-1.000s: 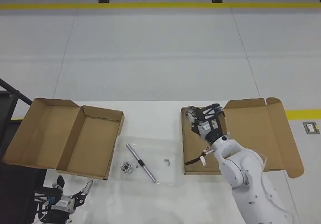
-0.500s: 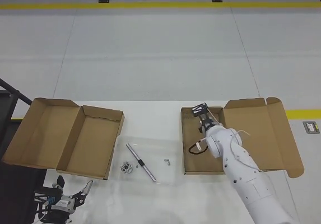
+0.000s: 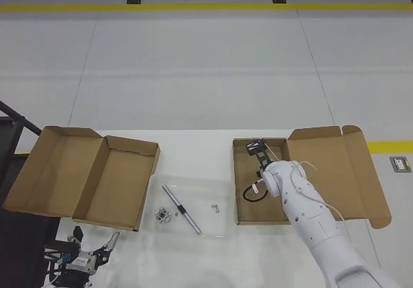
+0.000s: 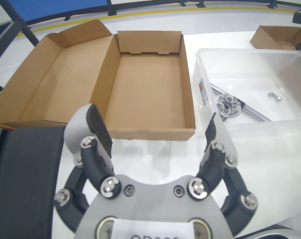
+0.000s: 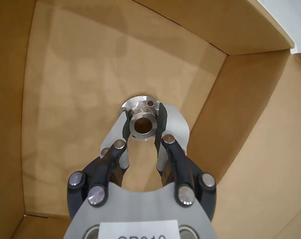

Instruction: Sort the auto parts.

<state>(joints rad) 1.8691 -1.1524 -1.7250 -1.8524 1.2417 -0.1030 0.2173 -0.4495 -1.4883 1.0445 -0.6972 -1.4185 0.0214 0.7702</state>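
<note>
- While its fingers open around the neck of a flanged metal bushing (image 5: 142, 125), the right gripper (image 5: 143, 118) hangs inside the right cardboard box (image 5: 73, 70), near one corner. Whether the part touches the box floor cannot be told.
- A white label (image 5: 139, 230) on that gripper's plate is cut off at the frame edge, its print unreadable.
- From above, the right gripper (image 3: 258, 149) sits at the far end of the right cardboard box (image 3: 243, 165), whose lid flap lies open to the outer side.
- At the near table edge, the left gripper (image 4: 152, 115) holds its fingers spread wide with nothing between them, facing the left cardboard box (image 4: 150, 83), which lies with its lid open.
- Between the two boxes stands a clear plastic bin (image 4: 250, 50); a small sticker (image 4: 202, 89) on its wall is too small to read.
- Inside the bin, a toothed round part (image 4: 227, 105) lies just beside a long metal rod (image 4: 255, 113), with a small bracket (image 4: 274, 96) apart from both.
</note>
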